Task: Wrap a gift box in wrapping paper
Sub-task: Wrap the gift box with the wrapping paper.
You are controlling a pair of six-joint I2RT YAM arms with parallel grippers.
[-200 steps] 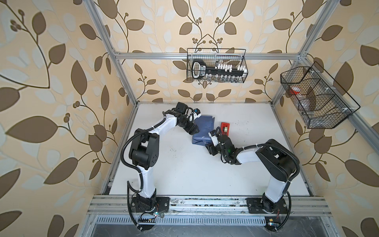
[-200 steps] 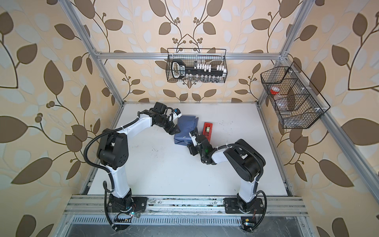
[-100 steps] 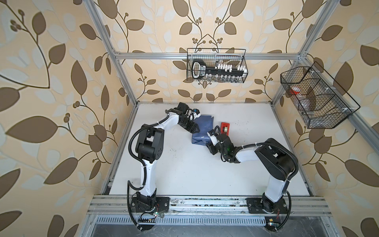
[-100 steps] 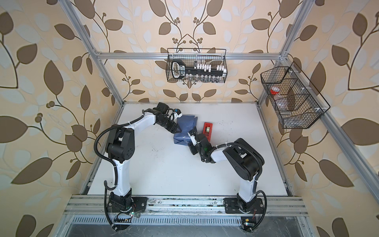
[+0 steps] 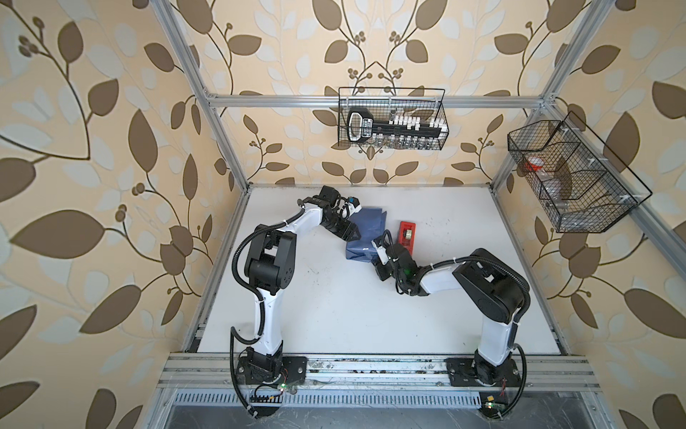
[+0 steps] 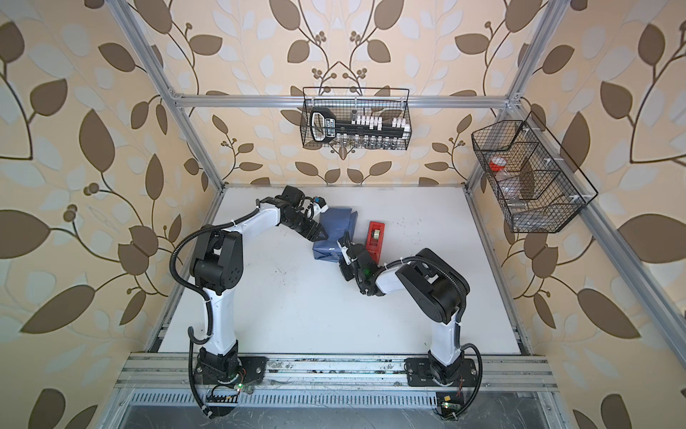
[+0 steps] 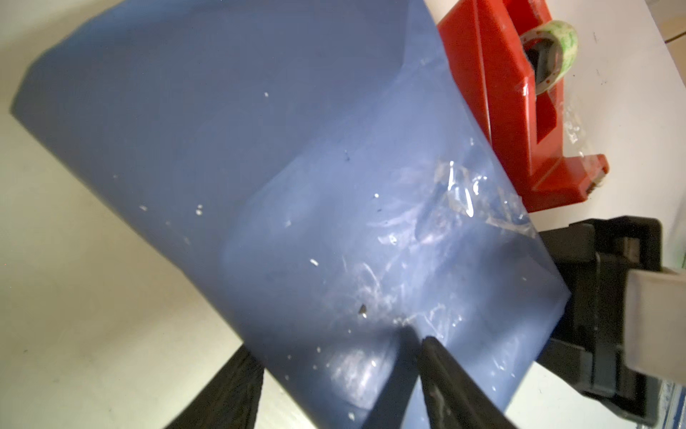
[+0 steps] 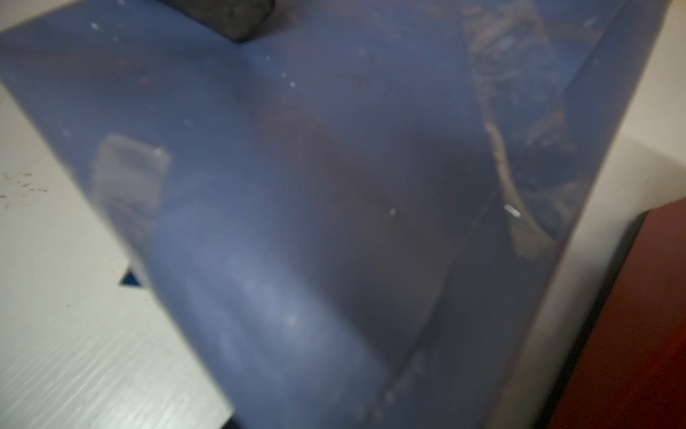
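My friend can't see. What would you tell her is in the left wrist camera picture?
Slate-blue wrapping paper, folded over and patched with shiny clear tape, fills most of the picture on a white table. A red tape dispenser sits beside it, and the black fingers of the left gripper show at the bottom.

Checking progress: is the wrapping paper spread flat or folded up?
Folded: the wrapping paper forms a compact bundle with overlapping flaps and clear tape on it.

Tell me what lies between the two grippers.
The paper, folded into a bundle, lies between the left gripper and the right gripper, which sit at its opposite edges. Both top views show it.
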